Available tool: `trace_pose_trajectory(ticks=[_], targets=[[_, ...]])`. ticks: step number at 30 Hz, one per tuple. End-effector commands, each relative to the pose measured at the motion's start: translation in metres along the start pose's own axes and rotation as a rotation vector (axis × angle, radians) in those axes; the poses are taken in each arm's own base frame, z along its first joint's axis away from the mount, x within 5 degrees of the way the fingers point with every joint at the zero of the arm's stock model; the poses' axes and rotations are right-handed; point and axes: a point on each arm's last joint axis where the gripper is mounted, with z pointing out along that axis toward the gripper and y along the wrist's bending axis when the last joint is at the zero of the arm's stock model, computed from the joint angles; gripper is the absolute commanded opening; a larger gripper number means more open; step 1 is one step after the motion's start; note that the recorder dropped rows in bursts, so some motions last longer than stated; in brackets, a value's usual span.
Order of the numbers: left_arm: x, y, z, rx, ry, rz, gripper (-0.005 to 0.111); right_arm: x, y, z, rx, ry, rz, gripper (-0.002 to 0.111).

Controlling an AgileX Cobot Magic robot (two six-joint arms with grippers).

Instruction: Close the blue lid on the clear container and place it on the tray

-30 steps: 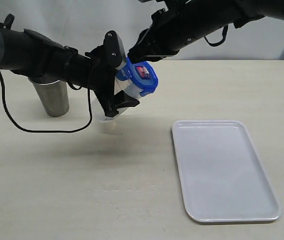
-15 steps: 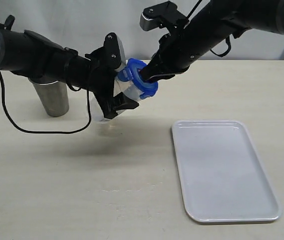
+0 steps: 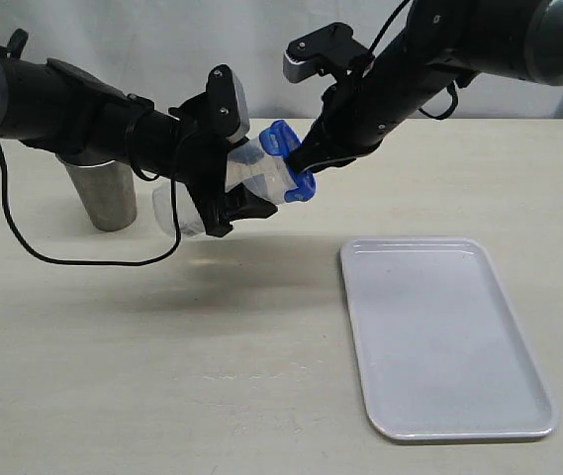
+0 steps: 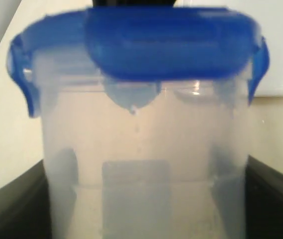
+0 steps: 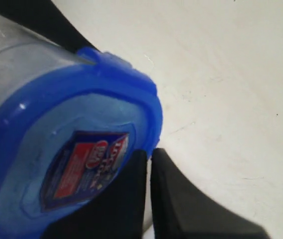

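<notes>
The clear container (image 3: 246, 180) hangs above the table, tipped almost level, with my left gripper (image 3: 234, 158) shut on its body, one finger on each side. The blue lid (image 3: 291, 163) sits on its mouth and faces right. My right gripper (image 3: 306, 158) is shut with nothing between its fingers, and its tips press against the lid's edge. In the left wrist view the container (image 4: 141, 149) fills the frame, with the lid (image 4: 146, 45) on its far end. The right wrist view shows the stickered lid (image 5: 71, 129) against the shut right gripper (image 5: 148, 159). The white tray (image 3: 439, 336) lies on the table at the right.
A tapered steel cup (image 3: 103, 193) stands at the back left, partly behind the left arm. A black cable (image 3: 83, 259) loops from that arm down onto the table in front of the cup.
The right gripper shut and came down onto the lid. The right gripper tipped the container further toward level, mouth to the right.
</notes>
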Motion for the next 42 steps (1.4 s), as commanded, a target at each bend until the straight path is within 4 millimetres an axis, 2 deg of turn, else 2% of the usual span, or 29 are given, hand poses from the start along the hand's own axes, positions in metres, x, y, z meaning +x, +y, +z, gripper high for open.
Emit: trace_pose_trajectory(ticks=[1, 5, 11, 17, 20, 23, 26, 29, 31, 36, 42], targets=[[-0.012, -0.002, -0.002, 0.019, -0.055, -0.018, 0.0, 0.003, 0.0, 0.01, -0.011, 0.014, 0.007, 0.004], [-0.012, -0.002, -0.002, 0.019, -0.055, -0.018, 0.0, -0.001, -0.001, 0.004, 0.005, -0.019, -0.005, 0.004], [-0.011, -0.001, -0.002, 0.009, -0.048, -0.017, 0.0, -0.012, -0.002, -0.033, 0.044, -0.114, 0.024, 0.006], [-0.011, -0.001, -0.002, 0.009, -0.048, -0.017, 0.0, -0.012, -0.02, -0.074, 0.006, -0.211, 0.237, 0.03], [-0.011, -0.001, -0.002, 0.009, -0.048, -0.017, 0.0, -0.014, -0.016, -0.09, -0.108, -0.263, 0.282, 0.037], [-0.011, -0.001, -0.002, 0.009, -0.048, -0.017, 0.0, -0.017, -0.004, -0.091, -0.238, -0.272, 0.282, 0.037], [-0.011, -0.001, -0.002, 0.009, -0.048, -0.017, 0.0, -0.018, 0.01, -0.081, -0.302, -0.225, 0.259, 0.038], [-0.011, -0.001, -0.002, 0.01, -0.048, -0.021, 0.0, -0.017, 0.018, -0.069, -0.298, -0.181, 0.223, 0.047], [-0.011, -0.001, -0.002, 0.013, -0.05, -0.021, 0.0, -0.016, 0.019, -0.064, -0.275, -0.154, 0.212, 0.051], [-0.011, -0.001, -0.002, 0.013, -0.05, -0.021, 0.0, -0.014, 0.016, -0.06, -0.196, -0.125, 0.221, 0.051], [-0.011, -0.001, -0.002, 0.013, -0.05, -0.021, 0.0, -0.013, 0.017, -0.06, -0.208, -0.116, 0.23, 0.051]])
